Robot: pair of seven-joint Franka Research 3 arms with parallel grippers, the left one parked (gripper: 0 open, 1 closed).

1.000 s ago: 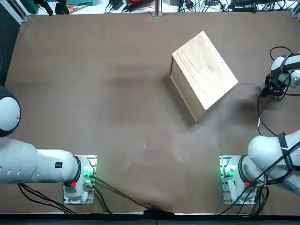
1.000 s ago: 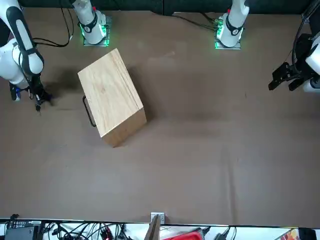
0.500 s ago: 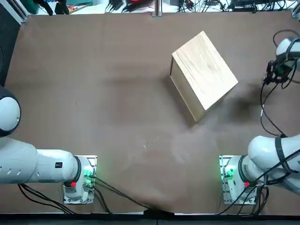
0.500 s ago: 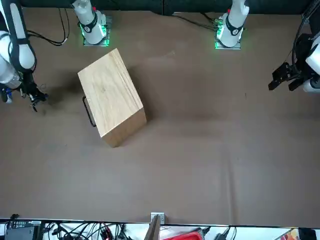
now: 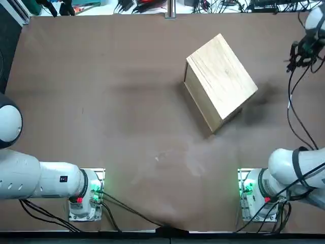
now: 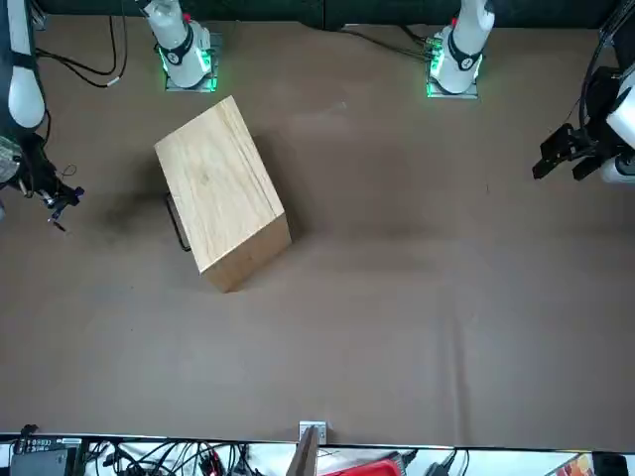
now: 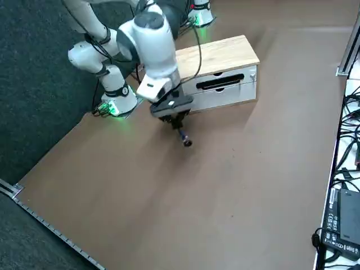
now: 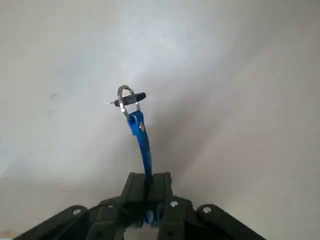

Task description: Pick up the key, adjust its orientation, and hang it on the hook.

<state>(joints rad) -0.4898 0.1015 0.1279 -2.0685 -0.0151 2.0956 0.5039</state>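
A wide brown surface (image 5: 101,91) fills the room's middle, with cables and clutter along its far edge (image 5: 152,6) and dark floor off to the side. A wooden box (image 5: 221,81) sits angled on it, toward the right arm's half; from the right side view its front shows two drawer fronts with a dark handle (image 7: 219,82).

The right arm reaches out past the box toward the outer right edge of the surface, and its claw (image 8: 148,187) hangs above the brown top, well clear of the box (image 6: 220,193). The claw (image 7: 176,120) points downward, and its two fingers (image 8: 134,189) are pressed together on a blue strap (image 8: 141,142). At the far end of that strap dangles the key (image 8: 131,97), a small dark piece on a silvery ring, hanging free in the air below the fingertips rather than lying on the surface. In the right side view the key (image 7: 187,142) shows as a dark blob just under the claw, near the box's front but not touching it. From overhead the claw (image 5: 300,53) sits close to the picture's right border.
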